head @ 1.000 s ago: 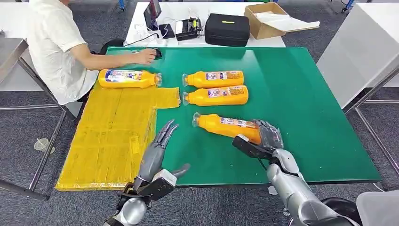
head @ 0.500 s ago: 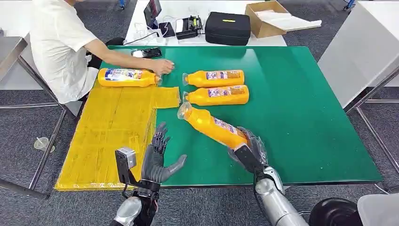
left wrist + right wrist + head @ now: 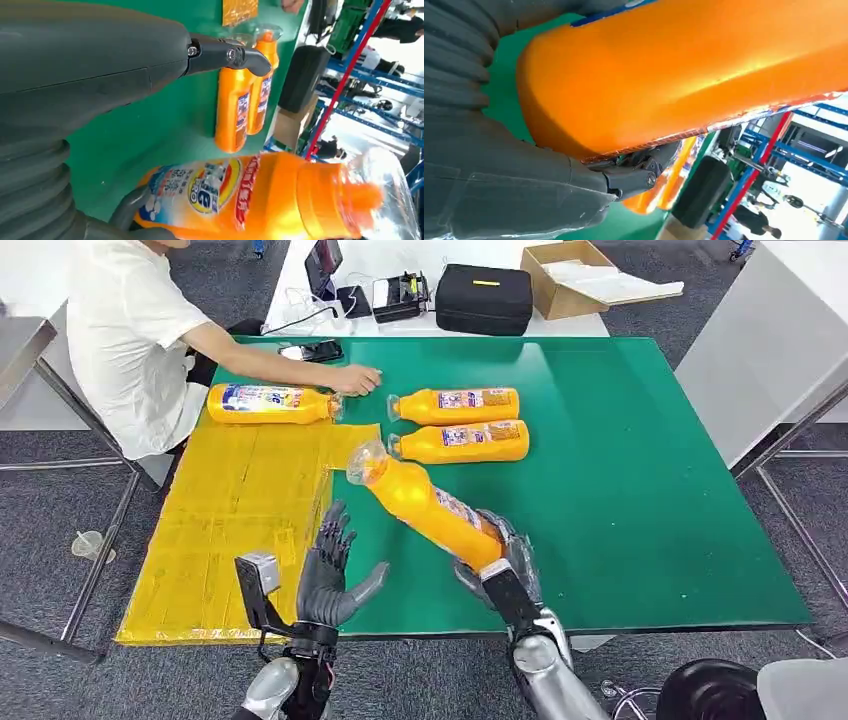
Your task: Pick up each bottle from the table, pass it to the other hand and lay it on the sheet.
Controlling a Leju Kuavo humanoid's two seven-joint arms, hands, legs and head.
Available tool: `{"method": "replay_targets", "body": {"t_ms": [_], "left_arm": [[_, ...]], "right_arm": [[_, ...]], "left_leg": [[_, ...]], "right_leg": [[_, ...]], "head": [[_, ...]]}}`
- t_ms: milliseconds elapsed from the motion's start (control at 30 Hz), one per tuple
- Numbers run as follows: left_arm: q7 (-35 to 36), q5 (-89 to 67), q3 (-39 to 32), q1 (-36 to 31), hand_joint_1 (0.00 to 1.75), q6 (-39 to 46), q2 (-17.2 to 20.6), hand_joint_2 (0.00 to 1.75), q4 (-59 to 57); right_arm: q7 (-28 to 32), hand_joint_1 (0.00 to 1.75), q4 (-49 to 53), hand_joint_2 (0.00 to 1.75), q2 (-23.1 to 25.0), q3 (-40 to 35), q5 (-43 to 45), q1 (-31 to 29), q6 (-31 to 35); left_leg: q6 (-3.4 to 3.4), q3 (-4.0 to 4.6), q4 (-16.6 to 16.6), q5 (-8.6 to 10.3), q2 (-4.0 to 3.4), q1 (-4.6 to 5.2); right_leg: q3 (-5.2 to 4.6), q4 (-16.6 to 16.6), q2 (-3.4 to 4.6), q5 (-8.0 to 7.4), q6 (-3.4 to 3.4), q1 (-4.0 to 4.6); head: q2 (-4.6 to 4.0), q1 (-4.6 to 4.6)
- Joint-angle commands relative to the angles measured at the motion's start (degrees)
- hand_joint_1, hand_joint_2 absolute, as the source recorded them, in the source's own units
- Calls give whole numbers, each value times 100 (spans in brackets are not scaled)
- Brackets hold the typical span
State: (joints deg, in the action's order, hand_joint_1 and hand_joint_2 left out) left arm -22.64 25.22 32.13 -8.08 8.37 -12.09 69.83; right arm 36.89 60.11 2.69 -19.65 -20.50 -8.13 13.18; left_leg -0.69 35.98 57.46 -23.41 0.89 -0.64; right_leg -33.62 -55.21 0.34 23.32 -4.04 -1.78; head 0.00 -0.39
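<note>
in the head view the right hand (image 3: 497, 562) grips the base of an orange bottle (image 3: 428, 505), fingers wrapped round it, holding it tilted above the green table (image 3: 640, 470) with its clear cap end pointing toward the yellow sheet (image 3: 230, 530); the left hand (image 3: 330, 575) stands upright at the table's near edge beside the sheet, fingers apart and holding nothing; two more bottles (image 3: 455, 425) lie side by side on the table, and another bottle (image 3: 270, 404) lies on the sheet's far end, near a person's hand (image 3: 355, 380); in the left wrist view the left hand's thumb (image 3: 225, 52) juts out free over the table, the held bottle (image 3: 260, 195) close by, label showing; in the right wrist view the bottle's orange body (image 3: 684, 75) sits pressed against the right hand's fingers (image 3: 634, 175).
</note>
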Motion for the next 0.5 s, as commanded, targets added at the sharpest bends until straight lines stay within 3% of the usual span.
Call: {"method": "replay_targets", "body": {"t_ms": [33, 367, 500], "left_arm": [[18, 178, 121, -168, 0, -172, 162, 175, -32], [17, 192, 127, -179, 0, -192, 163, 175, -33], [-1, 216, 158, -213, 0, -259, 154, 175, -6]], "right_arm": [[37, 175, -682, 175, 115, -764, 19, -383, -216], [33, 175, -737, 175, 124, -790, 23, -410, -219], [33, 175, -927, 175, 167, -951, -61, -500, -242]], "left_leg": [[1, -14, -1, -7, -17, -4], [0, -37, 5, -20, -20, -4], [1, -10, -1, -5, -10, -2]], "right_leg": [[12, 4, 11, 1, 15, 6], [37, 0, 6, 14, 32, 10], [9, 3, 3, 3, 15, 4]], "head": [[0, 0], [0, 0], [0, 0]]}}
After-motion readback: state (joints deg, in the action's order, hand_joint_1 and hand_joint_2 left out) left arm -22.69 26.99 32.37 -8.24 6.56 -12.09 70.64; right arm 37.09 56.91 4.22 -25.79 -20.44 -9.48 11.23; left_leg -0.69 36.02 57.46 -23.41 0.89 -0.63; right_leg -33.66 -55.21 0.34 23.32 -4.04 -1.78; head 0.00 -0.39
